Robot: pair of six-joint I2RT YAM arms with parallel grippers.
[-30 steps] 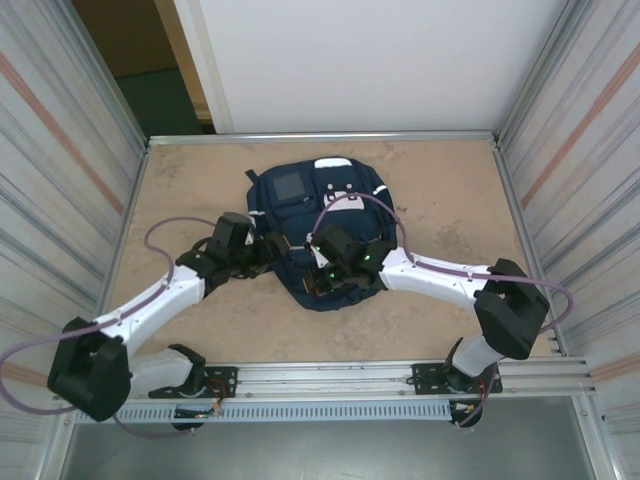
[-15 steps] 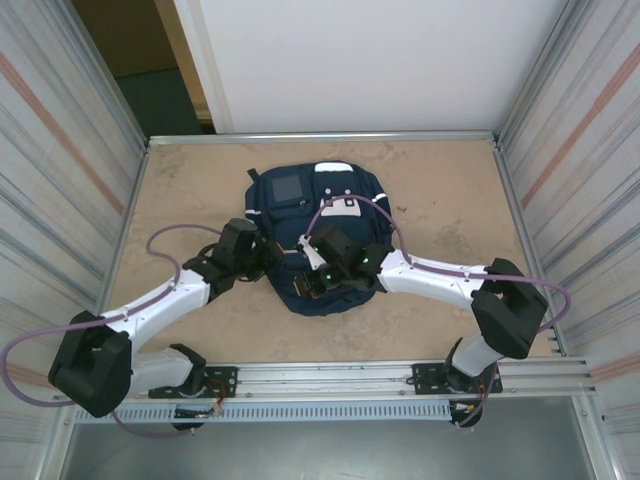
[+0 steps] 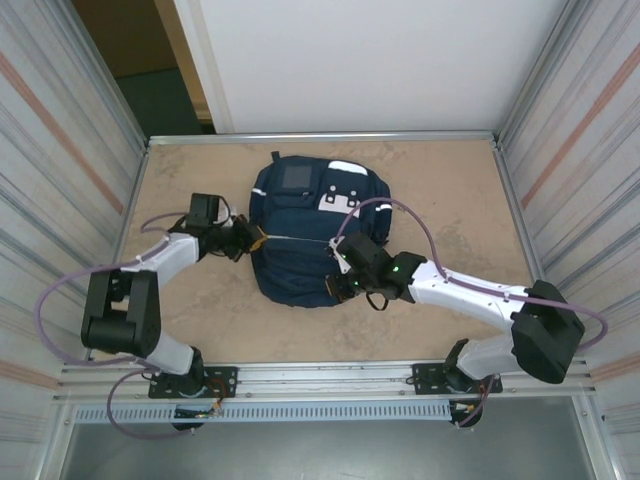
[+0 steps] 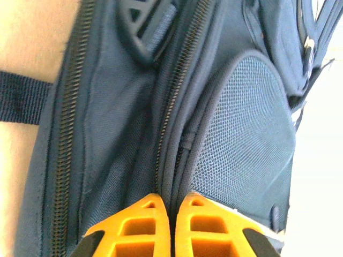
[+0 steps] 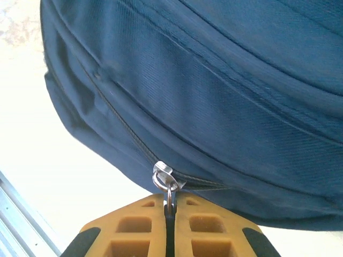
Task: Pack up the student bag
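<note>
**Right wrist view: pull pinched, zip runs off up and left**

Right wrist view shows the right claw closed tight on the ring of the zip pull, fingers meeting with only the metal between them. From the pull, the zip climbs away up and to the left along the bag's rounded edge, so I judge any pull has to follow that curve.

The top view places it: the bag lies flat, front up, mid-desk, its long axis running from the arms toward the far wall. The right claw sits at its near end and is the one nearer the pull. The left claw is against the bag's left flank.

The left wrist view adds what the top cannot: the left claw's fingers are pressed together at a side zip seam. Whether fabric is nipped between them I cannot tell.
</note>
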